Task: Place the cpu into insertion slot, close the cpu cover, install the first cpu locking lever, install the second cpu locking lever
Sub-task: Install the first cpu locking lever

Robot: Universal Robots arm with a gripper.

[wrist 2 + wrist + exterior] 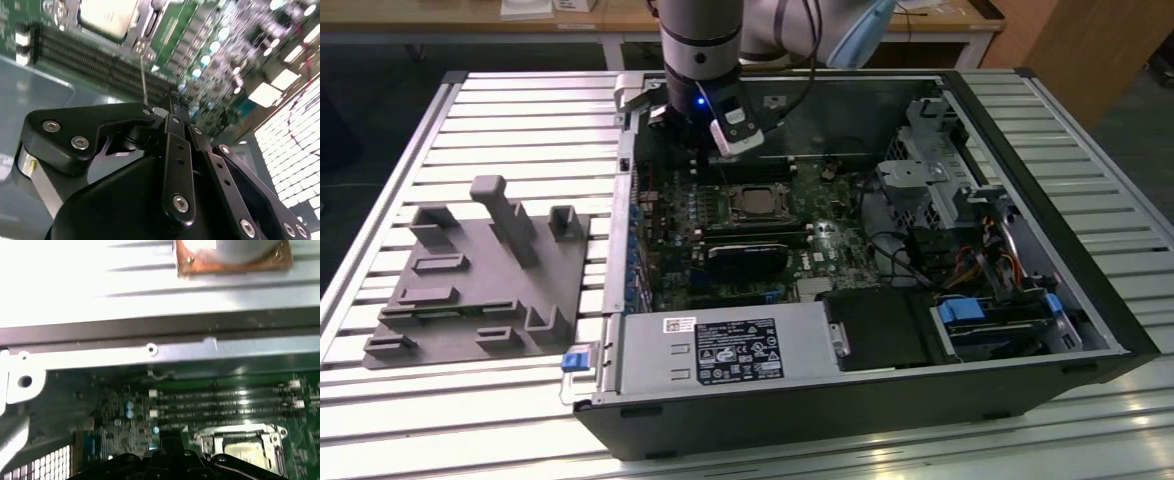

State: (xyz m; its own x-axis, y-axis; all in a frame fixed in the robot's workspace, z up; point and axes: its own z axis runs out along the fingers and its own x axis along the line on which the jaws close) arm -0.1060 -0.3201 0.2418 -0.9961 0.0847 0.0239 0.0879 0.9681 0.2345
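Observation:
The cpu (754, 205) lies flat in the insertion slot (730, 204) on the green board inside the open computer case. Its dull metal top (107, 17) shows in both wrist views (242, 446). The silvery cpu cover (142, 30) lies down around it, framing the chip (272, 440). My gripper (704, 165) hangs over the board just beyond the socket, toward the case's far wall, fingers drawn together (172, 100) with nothing seen between them. A thin metal locking lever (144, 75) rises from the socket's corner toward the fingertips; whether they touch is unclear.
Long black memory slots (225, 400) run between socket and case wall (150, 332). A larger black module (747, 258) sits on the near side of the socket. Drive cage and cables (947, 210) fill the exterior view's right. A grey fixture block (480, 275) stands outside the case.

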